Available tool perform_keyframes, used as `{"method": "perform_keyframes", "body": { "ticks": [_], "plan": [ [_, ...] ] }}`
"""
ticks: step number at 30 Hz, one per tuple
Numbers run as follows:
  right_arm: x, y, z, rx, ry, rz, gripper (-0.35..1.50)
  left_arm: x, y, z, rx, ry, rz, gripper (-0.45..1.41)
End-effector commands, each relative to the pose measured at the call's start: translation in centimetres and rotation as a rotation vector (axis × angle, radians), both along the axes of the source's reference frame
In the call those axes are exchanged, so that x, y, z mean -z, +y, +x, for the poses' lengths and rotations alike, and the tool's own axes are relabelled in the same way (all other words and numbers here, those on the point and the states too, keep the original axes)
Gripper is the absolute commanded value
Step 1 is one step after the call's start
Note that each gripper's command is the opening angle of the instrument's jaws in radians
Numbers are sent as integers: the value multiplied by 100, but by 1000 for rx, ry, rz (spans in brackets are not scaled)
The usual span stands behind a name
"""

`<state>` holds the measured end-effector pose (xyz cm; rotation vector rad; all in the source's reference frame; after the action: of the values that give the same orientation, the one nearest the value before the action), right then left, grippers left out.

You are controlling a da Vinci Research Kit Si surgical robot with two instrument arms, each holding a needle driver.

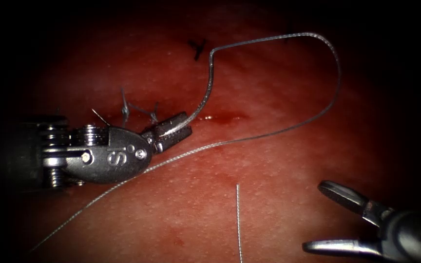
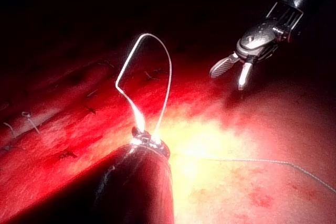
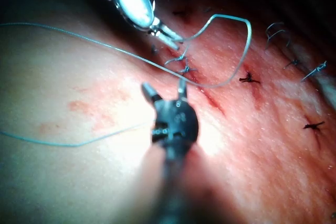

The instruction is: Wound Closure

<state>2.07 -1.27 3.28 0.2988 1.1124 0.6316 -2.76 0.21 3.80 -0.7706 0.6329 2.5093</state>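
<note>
The left tool point(image 1: 174, 130) has its jaws clamped, and the thread point(image 1: 288, 129) runs from them in a tall springy loop and trails down across the tissue point(image 1: 278, 195). The right tool point(image 1: 325, 214) hangs off to the right with its jaws apart, holding nothing. The cut point(image 1: 220, 118), wet with red fluid, lies just beside the left tool's tips, near a finished knot point(image 1: 125, 111). The thread looks light, wiry and slippery, so a firm grip near the jaws would likely control it best. The needle cannot be made out.

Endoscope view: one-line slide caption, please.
Left tool clamped beside the cut in the tissue; right tool open, holding nothing.
</note>
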Motion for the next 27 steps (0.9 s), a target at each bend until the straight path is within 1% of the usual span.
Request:
{"method": "perform_keyframes", "body": {
  "ticks": [1, 3, 4, 6, 8, 10, 11, 13, 14, 16, 18, 22, 23, 24, 27],
  "plan": [
    [-8, -9, 9, -30, 15, 38, 91, -10, 3, -11, 4, 2, -8, -45],
    [-14, -13, 11, -75, 40, 67, 79, -23, -4, -22, 11, 12, -21, -45],
    [-16, -12, 13, -84, 40, 83, 73, -27, -7, -27, 15, 19, -26, -45],
    [-21, -2, 20, -119, 38, 99, 57, -33, -15, -34, 15, 19, -36, -45],
    [-23, 9, 28, -169, 40, 124, 51, -35, -20, -39, 15, 14, -43, -45],
    [-26, 21, 35, -218, 43, 149, 15, -34, -24, -43, 18, 6, -55, -45],
    [-28, 26, 37, -231, 37, 155, 5, -33, -25, -44, 23, 2, -62, -45],
    [-32, 35, 42, -272, 5, 177, 4, -30, -26, -47, 29, -7, -82, -43],
    [-34, 40, 44, -293, -11, 182, 7, -29, -26, -48, 27, -10, -91, -42],
    [-40, 52, 46, -344, -38, 200, 22, -25, -26, -51, 29, -19, -107, -38],
    [-47, 62, 48, -379, -47, 218, 29, -21, -27, -52, 28, -25, -118, -37],
    [-62, 77, 57, -450, -57, 291, 93, -15, -30, -52, 33, -37, -143, -37],
    [-65, 78, 59, -462, -60, 300, 103, -14, -31, -52, 33, -40, -146, -37],
    [-67, 80, 62, -476, -64, 308, 110, -14, -32, -52, 32, -42, -146, -37],
    [-72, 83, 68, -476, -52, 312, 113, -15, -33, -52, 29, -46, -148, -35]
  ]
}}
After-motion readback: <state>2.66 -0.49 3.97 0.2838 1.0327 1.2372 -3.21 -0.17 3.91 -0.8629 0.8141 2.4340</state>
